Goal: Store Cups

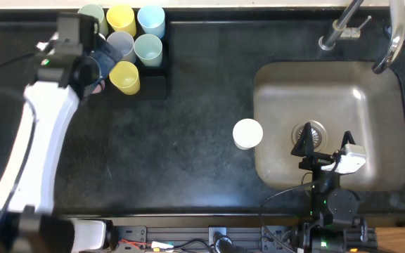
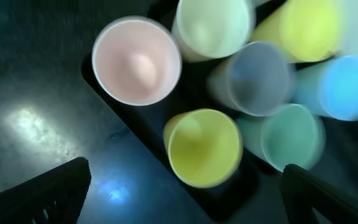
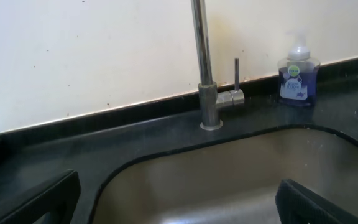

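The dark speckled stone counter carries a rounded steel sink under a pale wall. Smooth pastel cups cluster in a black tray at the back left. One white cup stands beside the sink. The left end effector hangs above the tray and the right end effector above the sink, both with fingers apart.

Pink cup, yellow cup, black tray.

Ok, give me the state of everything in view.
Left fingers, open.
Right fingers, open.
Tray cups, upright, mouths up.
White cup, on the counter by the sink, outside the tray.
Tap, off.
Soap bottle, upright.
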Action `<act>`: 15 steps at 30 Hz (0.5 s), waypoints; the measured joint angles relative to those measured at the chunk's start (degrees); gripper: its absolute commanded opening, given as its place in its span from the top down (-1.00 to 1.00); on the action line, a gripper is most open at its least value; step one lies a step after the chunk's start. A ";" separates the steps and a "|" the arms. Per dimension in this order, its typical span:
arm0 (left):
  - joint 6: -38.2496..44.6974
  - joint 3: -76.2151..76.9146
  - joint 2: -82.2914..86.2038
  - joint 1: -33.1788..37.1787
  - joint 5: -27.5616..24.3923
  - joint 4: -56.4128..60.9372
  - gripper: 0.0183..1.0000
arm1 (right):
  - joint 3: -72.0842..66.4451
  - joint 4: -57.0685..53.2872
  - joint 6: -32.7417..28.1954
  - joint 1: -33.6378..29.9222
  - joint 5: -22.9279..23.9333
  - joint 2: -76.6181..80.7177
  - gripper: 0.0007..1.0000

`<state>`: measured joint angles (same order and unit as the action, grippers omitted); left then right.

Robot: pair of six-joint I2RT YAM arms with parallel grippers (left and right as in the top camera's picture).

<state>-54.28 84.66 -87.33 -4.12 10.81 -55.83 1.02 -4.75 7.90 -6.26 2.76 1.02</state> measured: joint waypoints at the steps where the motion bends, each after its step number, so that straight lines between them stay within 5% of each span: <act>1: 0.81 0.00 2.14 0.00 -0.07 -1.22 -1.00 | 0.00 0.04 0.00 0.00 0.02 0.00 -0.99; 9: 13.40 -1.20 23.93 0.00 -0.11 -18.14 -1.00 | 0.00 0.00 -0.02 0.00 0.02 0.00 -1.00; 15: 21.79 -22.01 50.23 0.74 2.73 -12.68 -1.00 | 0.00 0.02 0.00 -0.02 0.02 0.00 -1.00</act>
<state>-32.49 62.65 -37.10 -3.38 13.54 -68.51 1.02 -4.73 7.90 -6.28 2.79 1.02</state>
